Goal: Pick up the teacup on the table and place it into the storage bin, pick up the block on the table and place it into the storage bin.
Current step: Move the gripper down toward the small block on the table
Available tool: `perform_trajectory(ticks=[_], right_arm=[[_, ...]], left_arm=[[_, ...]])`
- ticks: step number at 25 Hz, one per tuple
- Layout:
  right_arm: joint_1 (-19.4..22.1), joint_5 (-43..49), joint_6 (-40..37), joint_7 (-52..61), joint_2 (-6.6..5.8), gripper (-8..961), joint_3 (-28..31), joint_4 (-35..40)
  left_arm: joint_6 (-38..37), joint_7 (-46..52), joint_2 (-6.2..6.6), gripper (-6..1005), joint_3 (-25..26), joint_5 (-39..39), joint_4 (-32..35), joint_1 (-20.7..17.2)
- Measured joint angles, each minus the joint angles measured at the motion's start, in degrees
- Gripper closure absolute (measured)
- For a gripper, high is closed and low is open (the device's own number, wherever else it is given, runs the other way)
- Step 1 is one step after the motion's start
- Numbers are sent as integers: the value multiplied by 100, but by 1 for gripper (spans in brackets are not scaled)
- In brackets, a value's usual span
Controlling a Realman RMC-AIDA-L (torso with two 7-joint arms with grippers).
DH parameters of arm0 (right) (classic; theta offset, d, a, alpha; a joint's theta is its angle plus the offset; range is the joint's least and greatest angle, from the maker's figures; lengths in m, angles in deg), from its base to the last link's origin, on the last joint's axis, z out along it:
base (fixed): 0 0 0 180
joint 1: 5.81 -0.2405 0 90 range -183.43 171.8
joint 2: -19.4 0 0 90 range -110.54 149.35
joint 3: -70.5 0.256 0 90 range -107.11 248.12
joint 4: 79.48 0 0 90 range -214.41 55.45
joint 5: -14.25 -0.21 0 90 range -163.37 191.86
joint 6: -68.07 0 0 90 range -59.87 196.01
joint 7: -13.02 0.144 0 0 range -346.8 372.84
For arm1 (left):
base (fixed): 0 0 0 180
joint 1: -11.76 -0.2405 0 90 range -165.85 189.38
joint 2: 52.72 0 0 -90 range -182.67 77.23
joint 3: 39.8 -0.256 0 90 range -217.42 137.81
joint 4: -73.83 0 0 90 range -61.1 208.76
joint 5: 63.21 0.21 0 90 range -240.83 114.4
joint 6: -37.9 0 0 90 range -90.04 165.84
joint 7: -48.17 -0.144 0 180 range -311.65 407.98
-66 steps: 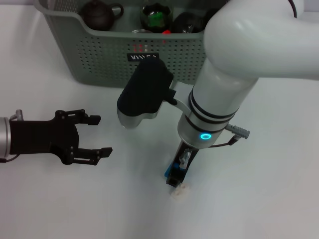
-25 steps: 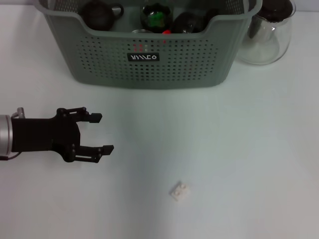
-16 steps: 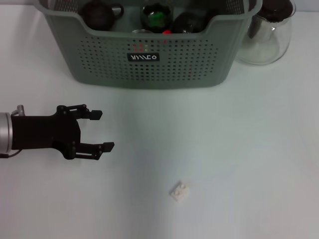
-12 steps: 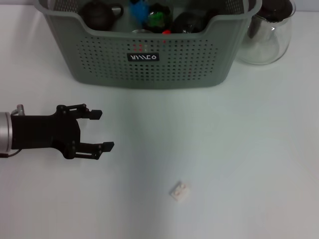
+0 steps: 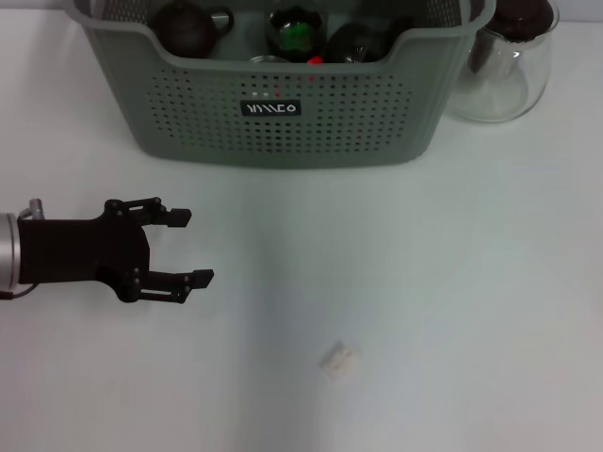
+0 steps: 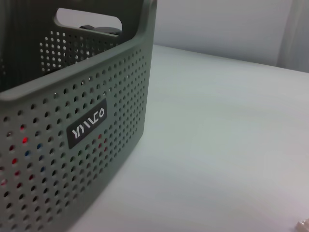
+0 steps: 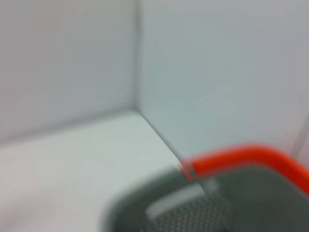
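The left gripper (image 5: 179,247) reaches in from the left edge of the tabletop (image 5: 452,282), lying nearly level and pointing toward the right, its black fingers (image 5: 175,217) spread apart with nothing between them. It hovers low over the left part of the tabletop, well apart from everything else.

The bin (image 5: 283,104) stands at the far edge, about mid-width, its labelled long wall facing the robot. Dark pots and cups sit inside it, among them a dark teapot (image 5: 188,24) at its left end and a cup with green in it (image 5: 297,31) near the middle; which of them is the teacup cannot be told. In the left wrist view the bin (image 6: 72,121) fills one side, its label and handle cut-out clear, with bare tabletop beyond.

The block (image 5: 339,361), small and white, lies on the tabletop near the front edge, about mid-width, well apart from the left gripper and from the bin.

A glass pitcher (image 5: 504,61) stands just beside the bin's right end, at the far right corner.

The right gripper is out of sight; its wrist view shows only a blurred orange-edged rim and walls.
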Motion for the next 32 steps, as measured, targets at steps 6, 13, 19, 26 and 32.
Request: perform_trajectory(ticks=[6, 13, 19, 26, 32], right_arm=[[955, -1620, -1571, -618, -37, 260, 690, 1948], [1679, -2582, -3670, -928, -225, 260, 1004, 2352], [1784, -1810, -4824, -370, -156, 260, 763, 2365], [1160, -702, -4726, 1175, 26, 260, -1038, 1890], [438, -669, -3774, 2249, 83, 259, -2370, 548]], left_arm=[[-13, -18, 1, 126, 1, 0, -8, -9], [-29, -17, 4, 125, 0, 1, 11, -21], [-79, -43, 12, 125, -22, 11, 16, -31], [-85, -148, 21, 126, -127, 67, 25, 14], [-84, -262, 27, 125, -112, 31, 25, 16]])
